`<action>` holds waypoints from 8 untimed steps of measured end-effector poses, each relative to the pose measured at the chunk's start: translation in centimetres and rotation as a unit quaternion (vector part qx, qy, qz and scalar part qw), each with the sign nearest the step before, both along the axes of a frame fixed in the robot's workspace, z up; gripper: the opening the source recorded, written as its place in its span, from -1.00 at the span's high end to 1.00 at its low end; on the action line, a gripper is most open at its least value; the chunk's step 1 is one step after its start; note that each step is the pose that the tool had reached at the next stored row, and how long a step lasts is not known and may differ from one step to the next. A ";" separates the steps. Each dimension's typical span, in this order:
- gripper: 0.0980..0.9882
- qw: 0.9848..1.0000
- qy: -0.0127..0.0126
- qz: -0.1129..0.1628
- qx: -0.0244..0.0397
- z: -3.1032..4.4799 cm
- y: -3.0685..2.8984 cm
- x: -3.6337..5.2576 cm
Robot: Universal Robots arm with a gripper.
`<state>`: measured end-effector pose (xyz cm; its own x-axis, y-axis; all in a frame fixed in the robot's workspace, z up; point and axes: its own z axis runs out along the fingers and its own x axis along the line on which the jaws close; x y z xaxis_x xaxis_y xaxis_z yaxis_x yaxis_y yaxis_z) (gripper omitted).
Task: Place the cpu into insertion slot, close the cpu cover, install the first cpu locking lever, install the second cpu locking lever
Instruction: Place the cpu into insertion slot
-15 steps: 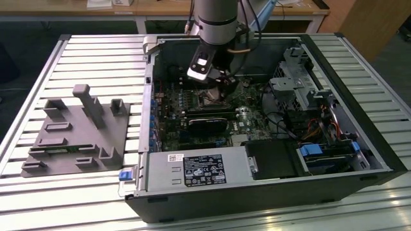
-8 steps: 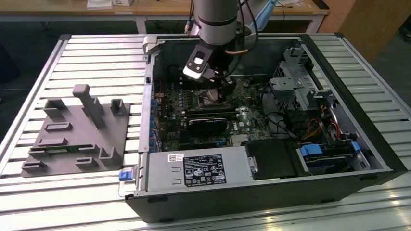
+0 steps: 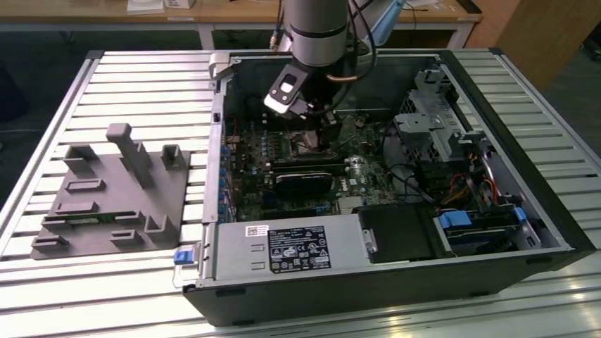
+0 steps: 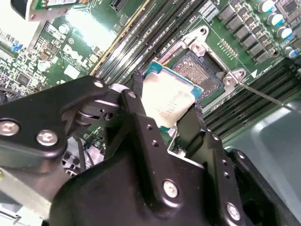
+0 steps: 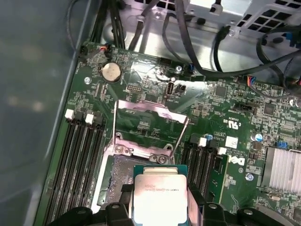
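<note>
My gripper (image 4: 167, 107) is shut on the cpu (image 4: 165, 100), a pale silver square chip clamped between the two black fingers (image 4: 137, 101). In both wrist views the cpu (image 5: 160, 194) hangs just above the insertion slot (image 5: 115, 181), partly overlapping the dark socket (image 4: 200, 70) and tilted to it. The cpu cover (image 5: 146, 107) stands swung open, away from the socket. A thin locking lever (image 4: 264, 95) sticks out beside the socket. In the exterior view the gripper (image 3: 322, 124) reaches down inside the open computer case over the slot (image 3: 307, 144).
Long black memory slots (image 5: 80, 160) flank the socket on both sides. A black card (image 3: 302, 177), a power supply (image 3: 281, 248), a drive cage (image 3: 437, 123) and cables (image 5: 197, 28) crowd the case. A grey fixture (image 3: 112, 193) sits on the table at the exterior view's left.
</note>
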<state>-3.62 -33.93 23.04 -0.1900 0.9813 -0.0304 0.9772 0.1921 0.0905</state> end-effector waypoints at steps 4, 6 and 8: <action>0.00 1.000 0.000 -0.012 0.000 -0.05 0.33 0.14; 0.00 1.000 0.000 -0.016 0.000 -0.07 0.55 0.14; 0.00 1.000 0.000 -0.019 0.000 -0.09 0.78 0.15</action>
